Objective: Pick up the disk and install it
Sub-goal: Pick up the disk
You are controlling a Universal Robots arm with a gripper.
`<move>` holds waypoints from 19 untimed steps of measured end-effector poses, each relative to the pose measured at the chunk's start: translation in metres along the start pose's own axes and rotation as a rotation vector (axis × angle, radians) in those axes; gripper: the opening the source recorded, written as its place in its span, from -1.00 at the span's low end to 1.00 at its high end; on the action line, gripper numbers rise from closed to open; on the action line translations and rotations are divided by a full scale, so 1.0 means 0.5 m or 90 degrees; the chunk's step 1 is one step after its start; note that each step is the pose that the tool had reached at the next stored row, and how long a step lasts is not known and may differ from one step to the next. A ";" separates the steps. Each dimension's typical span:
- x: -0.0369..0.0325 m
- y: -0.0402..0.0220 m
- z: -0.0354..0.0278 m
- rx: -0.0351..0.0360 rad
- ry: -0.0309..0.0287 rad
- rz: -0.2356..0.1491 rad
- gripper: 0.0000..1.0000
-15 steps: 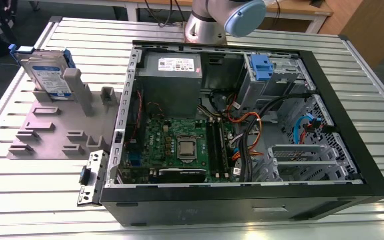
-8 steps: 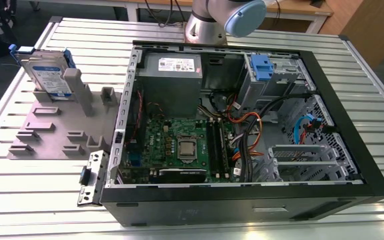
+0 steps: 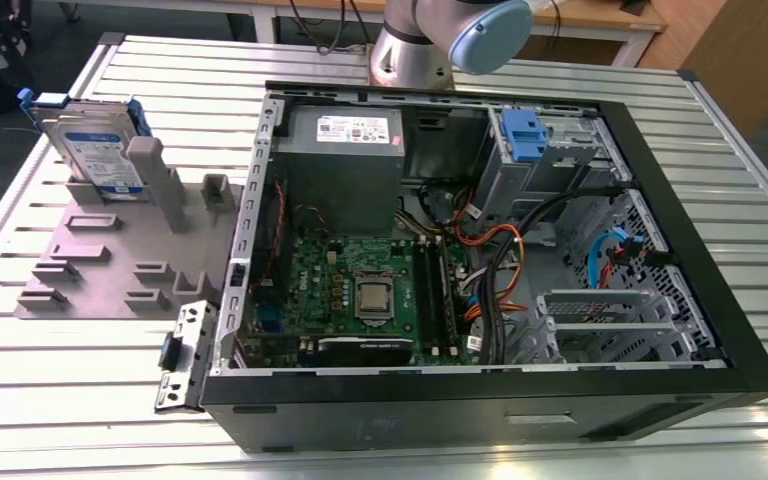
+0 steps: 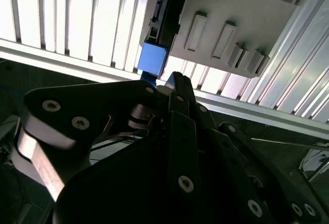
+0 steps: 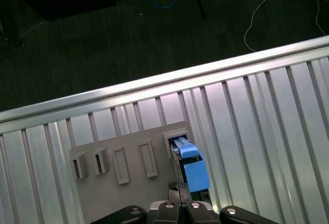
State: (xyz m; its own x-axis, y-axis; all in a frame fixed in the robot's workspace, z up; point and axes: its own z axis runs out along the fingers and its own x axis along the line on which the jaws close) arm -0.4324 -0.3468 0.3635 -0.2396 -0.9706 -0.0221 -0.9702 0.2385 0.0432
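Observation:
The disk (image 3: pixel 95 150) stands upright on its edge in a slot of a grey fixture (image 3: pixel 97 262) at the exterior view's left, label facing out, with a blue bracket around it. In both wrist views I look down on the blue bracket end (image 5: pixel 193 171) (image 4: pixel 152 59) sticking out of the fixture (image 5: pixel 128 147) (image 4: pixel 241 8). My gripper (image 5: pixel 178 189) (image 4: pixel 174 78) hangs above the disk, clear of it. Its black fingers are shut together with nothing between them.
An open computer case (image 3: pixel 704 330) lies on the slatted metal table (image 3: pixel 64 400), with its motherboard, cables and a drive bay holding a blue clip (image 3: pixel 523 135). The arm's base (image 3: pixel 418 45) rises behind the case. The table's edge (image 5: pixel 154 85) and dark floor lie beyond the fixture.

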 end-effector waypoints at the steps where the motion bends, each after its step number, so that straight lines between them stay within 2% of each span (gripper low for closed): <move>1: 0.000 0.000 0.000 -0.0002 0.0003 -0.009 -0.79; 5: 0.000 0.000 0.001 -0.0005 0.0014 -0.039 -0.79; 19: -0.003 0.001 0.002 -0.0005 0.0015 -0.041 -0.79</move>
State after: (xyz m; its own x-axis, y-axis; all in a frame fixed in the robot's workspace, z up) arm -0.4324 -0.3455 0.3628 -0.1762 -0.9841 -0.0225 -0.9836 0.1752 0.0426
